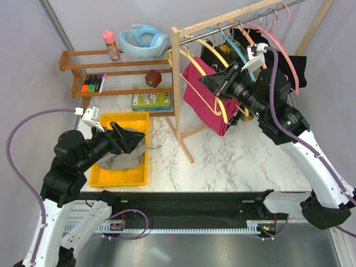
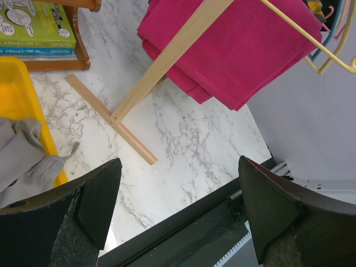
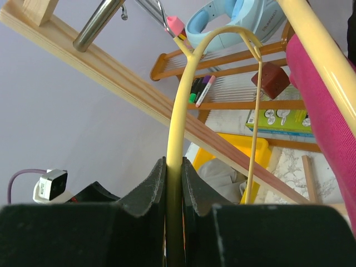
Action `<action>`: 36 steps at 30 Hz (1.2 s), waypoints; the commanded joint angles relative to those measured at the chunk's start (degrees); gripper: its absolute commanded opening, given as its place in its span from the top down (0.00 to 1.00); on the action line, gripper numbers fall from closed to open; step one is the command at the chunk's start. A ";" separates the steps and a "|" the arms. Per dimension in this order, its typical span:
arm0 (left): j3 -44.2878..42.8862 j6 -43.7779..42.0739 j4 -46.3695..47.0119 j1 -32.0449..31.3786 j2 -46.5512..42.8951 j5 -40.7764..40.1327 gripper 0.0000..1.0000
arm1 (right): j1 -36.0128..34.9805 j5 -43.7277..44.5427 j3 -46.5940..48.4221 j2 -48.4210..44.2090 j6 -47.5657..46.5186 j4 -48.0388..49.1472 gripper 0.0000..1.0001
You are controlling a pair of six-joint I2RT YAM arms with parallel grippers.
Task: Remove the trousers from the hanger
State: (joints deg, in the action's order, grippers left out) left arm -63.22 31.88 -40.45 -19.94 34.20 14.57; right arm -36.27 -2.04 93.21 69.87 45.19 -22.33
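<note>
The right gripper (image 3: 173, 169) has its 2 fingers (image 3: 149, 194) pressed together on the thin arm of a yellow hanger (image 3: 183, 94), pinching it just below the curve. That hanger is at the left end of a wooden rack (image 1: 177, 72), under its metal rail (image 1: 233, 23). The magenta trousers (image 1: 207, 99) are folded over the next hanger's lower bar. They hang down toward the table, and in the top view their long axis runs from the rack's upper corner down and to the right. Dark trousers (image 1: 302, 64) hang further along the rail among other hangers.

The left gripper (image 2: 179, 167) is spread wide and holds nothing. It hovers over a yellow tray (image 1: 119, 178) where grey trousers (image 1: 125, 157) lie crumpled, off any hanger.

Everything stands on a white marble-patterned table (image 1: 239, 158). A wooden shelf (image 1: 111, 71) sits at the back left, and plain grey walls close in the back and sides.
</note>
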 commanded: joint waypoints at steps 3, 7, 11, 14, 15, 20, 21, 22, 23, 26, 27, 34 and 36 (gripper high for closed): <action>-1.29 -0.59 1.86 0.34 0.52 2.66 0.09 | -0.73 3.10 6.53 1.85 -1.68 1.68 1.00; -0.59 -0.50 1.86 0.43 0.26 2.84 0.09 | -0.73 3.45 9.35 2.90 -2.12 0.71 1.00; -0.41 -0.41 1.86 0.34 0.08 2.92 0.09 | -0.82 3.10 11.03 3.61 -2.04 -0.35 1.00; -0.59 -0.41 1.95 0.35 0.43 2.83 0.09 | -1.26 3.36 9.89 2.82 -2.03 -0.52 1.00; -0.67 -0.41 1.95 0.34 0.52 2.92 0.09 | -1.26 3.45 9.63 2.30 -1.95 -0.44 1.00; -0.50 -0.33 2.13 0.34 0.43 3.19 0.10 | -1.70 3.54 7.87 0.71 -1.95 -0.26 1.00; -0.41 -0.24 2.21 0.34 0.43 3.36 0.10 | -1.87 3.62 7.78 0.28 -1.77 -0.35 1.00; -0.41 -0.24 2.21 0.34 0.52 3.28 0.10 | -1.87 3.63 7.60 0.01 -1.86 -0.26 1.00; -0.32 -0.15 2.30 0.34 0.26 3.45 0.10 | -1.96 3.80 7.25 -0.17 -1.69 -0.26 1.00; 0.03 -0.24 2.21 0.35 0.17 3.27 0.10 | -2.22 4.07 6.29 -1.31 -1.60 -0.35 1.00; 0.20 -0.15 2.21 0.34 0.17 3.36 0.10 | -2.22 4.15 5.94 -1.75 -1.51 -0.35 1.00; 0.29 0.20 2.83 0.34 0.43 5.20 0.10 | -3.19 3.89 0.40 -5.08 -0.37 1.23 1.00; 0.38 0.11 3.18 0.34 0.70 6.00 0.10 | -3.45 3.71 -1.53 -6.23 -0.36 1.93 1.00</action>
State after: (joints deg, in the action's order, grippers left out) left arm -63.02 31.90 -40.10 -19.94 34.24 17.37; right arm -39.09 1.32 93.82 66.85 44.23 -25.74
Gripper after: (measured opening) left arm 0.905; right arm 0.190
